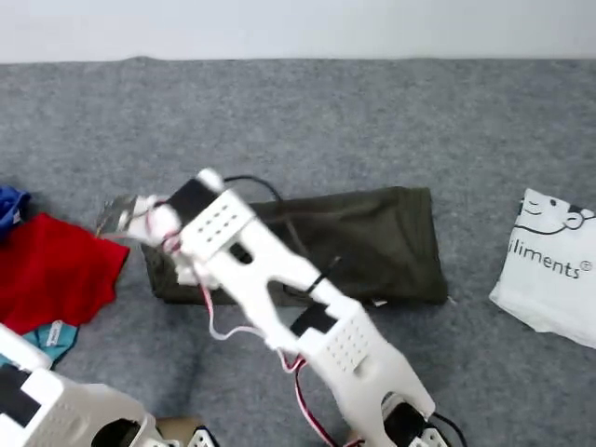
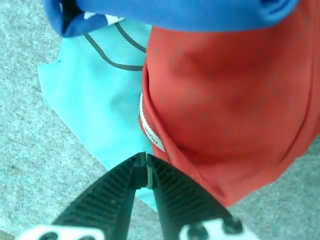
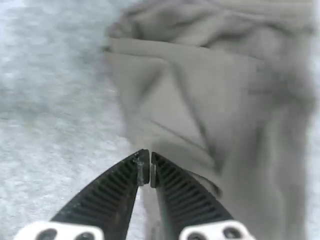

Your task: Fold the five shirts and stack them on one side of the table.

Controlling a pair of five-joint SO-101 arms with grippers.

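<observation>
A dark olive shirt [image 1: 372, 242] lies folded into a long strip across the middle of the grey table. My right gripper [image 1: 116, 216] is at its left end, shut, with its tips [image 3: 145, 167] at the border between the olive shirt [image 3: 210, 100] and the table. At the left edge lie a red shirt [image 1: 51, 270], a blue shirt [image 1: 9, 207] and a teal shirt [image 1: 51, 337]. My left gripper [image 2: 146, 167] is shut just above the teal shirt [image 2: 95, 95], beside the red shirt [image 2: 225, 100]. The blue shirt [image 2: 175, 12] lies past them. A white printed shirt [image 1: 549, 270] lies folded at the right.
The right arm [image 1: 307, 317] crosses the near half of the olive shirt, trailing its cables. The left arm's white body [image 1: 47, 405] sits at the near left corner. Bare grey table [image 1: 307, 121] stretches behind the shirts, up to a white wall.
</observation>
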